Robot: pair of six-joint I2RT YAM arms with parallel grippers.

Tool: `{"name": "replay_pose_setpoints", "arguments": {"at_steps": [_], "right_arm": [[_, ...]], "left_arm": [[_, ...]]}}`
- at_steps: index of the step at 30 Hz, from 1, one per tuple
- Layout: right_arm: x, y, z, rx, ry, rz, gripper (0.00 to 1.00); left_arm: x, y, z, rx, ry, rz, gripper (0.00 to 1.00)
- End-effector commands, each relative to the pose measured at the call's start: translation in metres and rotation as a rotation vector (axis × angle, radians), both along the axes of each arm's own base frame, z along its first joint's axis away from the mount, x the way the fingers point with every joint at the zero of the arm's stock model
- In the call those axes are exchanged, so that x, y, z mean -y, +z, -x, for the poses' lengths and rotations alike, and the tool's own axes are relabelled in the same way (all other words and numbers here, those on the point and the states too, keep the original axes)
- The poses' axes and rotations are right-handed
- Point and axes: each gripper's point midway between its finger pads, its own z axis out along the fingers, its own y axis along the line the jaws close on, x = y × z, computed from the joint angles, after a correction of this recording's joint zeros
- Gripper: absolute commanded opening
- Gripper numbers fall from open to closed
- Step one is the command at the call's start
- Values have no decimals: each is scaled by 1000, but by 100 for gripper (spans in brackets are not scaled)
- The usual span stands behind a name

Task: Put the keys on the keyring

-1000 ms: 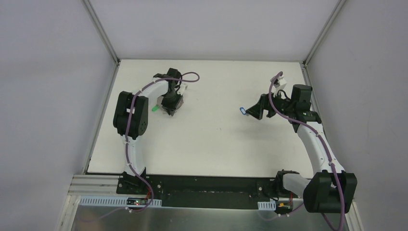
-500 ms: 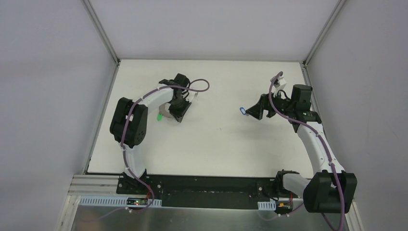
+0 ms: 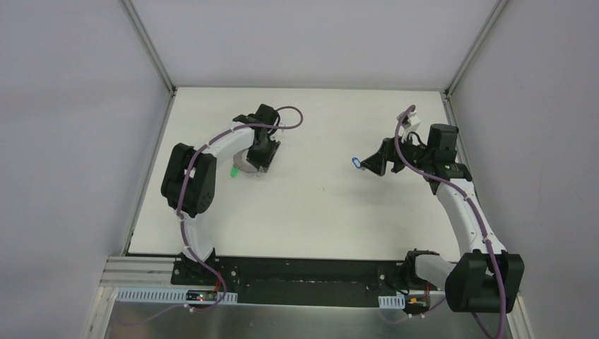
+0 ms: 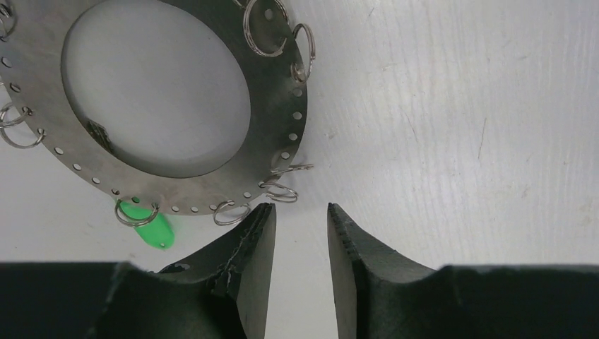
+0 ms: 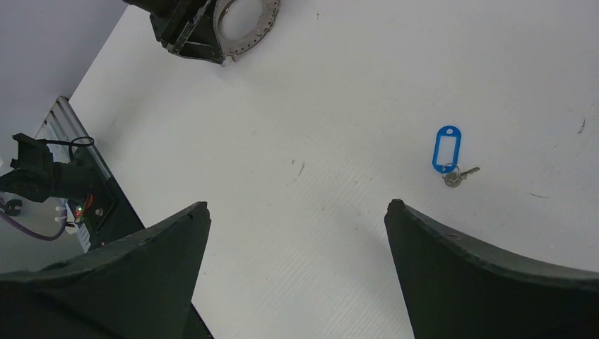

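The keyring (image 4: 279,113) is a flat grey metal disc with a large hole and small wire loops round its rim; it lies on the white table (image 3: 318,205). A green key tag (image 4: 145,226) hangs from one loop at its near edge. My left gripper (image 4: 301,208) hovers just beside that rim, jaws slightly apart with only table between them. In the top view the keyring (image 3: 244,161) sits under the left gripper (image 3: 258,168), with the green tag (image 3: 232,171) beside it. A blue-tagged key (image 5: 446,152) lies loose ahead of my right gripper (image 5: 298,205), which is open wide and empty.
Grey walls enclose the table on three sides. The blue-tagged key (image 3: 355,162) lies right of centre, just in front of the right gripper (image 3: 367,164). A black base strip (image 3: 311,272) runs along the near edge.
The left wrist has swung round and its jaws have widened. The keyring with the green tag has slid a little toward the near edge. The right arm has not moved.
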Motion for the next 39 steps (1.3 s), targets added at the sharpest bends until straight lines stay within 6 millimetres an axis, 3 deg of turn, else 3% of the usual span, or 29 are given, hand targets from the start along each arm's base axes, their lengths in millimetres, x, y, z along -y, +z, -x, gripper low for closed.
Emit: {"name": "replay_pose_setpoints", "arguments": {"at_steps": [1, 13, 19, 30, 33, 39], "right_arm": [[-2, 11, 3, 42, 20, -20, 98], [-2, 9, 2, 34, 22, -21, 98], [3, 9, 0, 34, 5, -22, 98], [3, 8, 0, 33, 4, -24, 98], [3, 8, -1, 31, 3, -25, 98], [3, 7, -1, 27, 2, -27, 98]], "left_arm": [[-4, -4, -8, -1, 120, -29, 35], [-1, -25, 1, -84, 162, -31, 30], [3, -32, 7, -125, 161, -15, 20], [9, -23, 19, -130, 95, 35, 0], [21, -17, 25, -144, 45, 96, 0], [67, -6, 46, -187, -105, 181, 0]]}}
